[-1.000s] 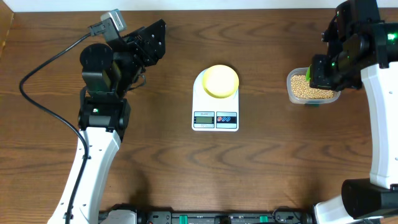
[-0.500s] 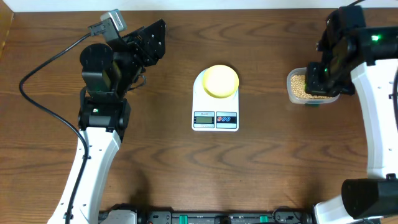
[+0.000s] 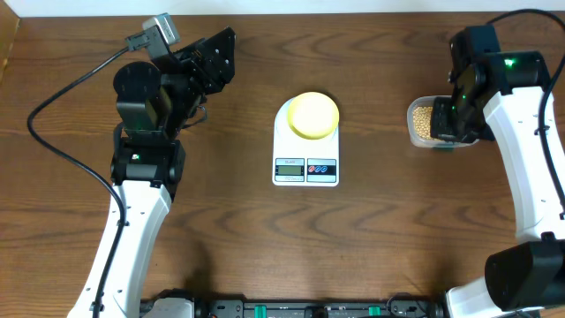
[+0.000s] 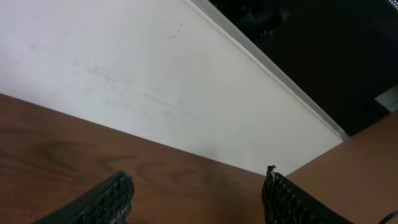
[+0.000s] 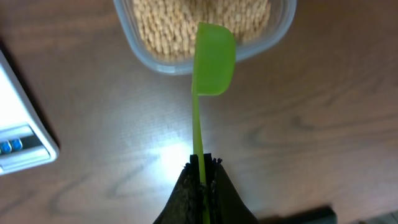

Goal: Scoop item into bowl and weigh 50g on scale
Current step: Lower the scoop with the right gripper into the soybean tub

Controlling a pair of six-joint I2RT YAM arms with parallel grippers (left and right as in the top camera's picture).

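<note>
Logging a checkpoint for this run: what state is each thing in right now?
bowl: looks empty, sitting on the scale
scale: carries the bowl; display unreadable
clear container: open, holds beans
green scoop: gripped by its handle, head over the container's rim
left gripper: open, empty
right gripper: shut on green scoop

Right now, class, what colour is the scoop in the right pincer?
The scoop is lime green; the right wrist view shows it best.

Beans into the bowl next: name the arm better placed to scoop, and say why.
Right. The right claw is shut on the green scoop, held at the clear container of beans. The left claw is open, empty, far from both.
</note>
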